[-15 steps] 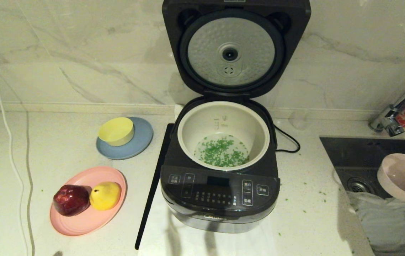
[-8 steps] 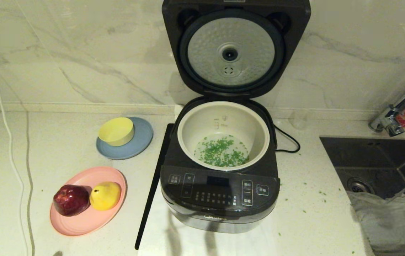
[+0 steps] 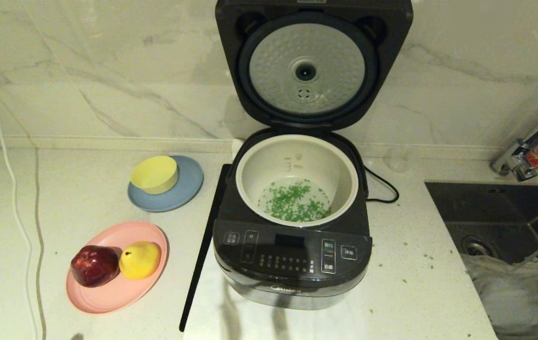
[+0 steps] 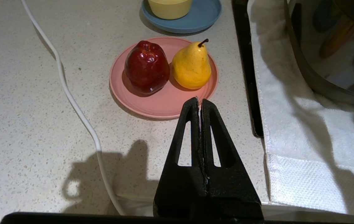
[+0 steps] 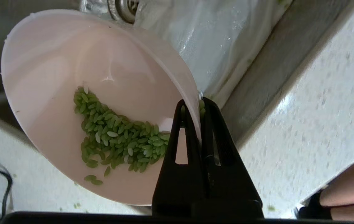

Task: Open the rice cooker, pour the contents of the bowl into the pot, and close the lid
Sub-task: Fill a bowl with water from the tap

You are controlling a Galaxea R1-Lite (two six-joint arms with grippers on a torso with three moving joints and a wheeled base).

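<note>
Your right gripper (image 5: 199,104) is pinching the rim of the pink bowl (image 5: 55,56) tight, tilted over the sink (image 5: 251,93), with green bits (image 5: 117,137) lying inside. Your left gripper (image 4: 199,102) is sitting closed and empty near the pink plate (image 4: 161,104). The rice cooker (image 3: 292,264) is standing with its lid (image 3: 306,66) up, green bits showing in the pot (image 3: 297,156).

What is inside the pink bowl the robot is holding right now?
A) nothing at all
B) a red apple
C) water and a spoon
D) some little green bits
D: in the right wrist view, a pile of green bits lies inside the pink bowl, whose rim the right gripper pinches.
</note>
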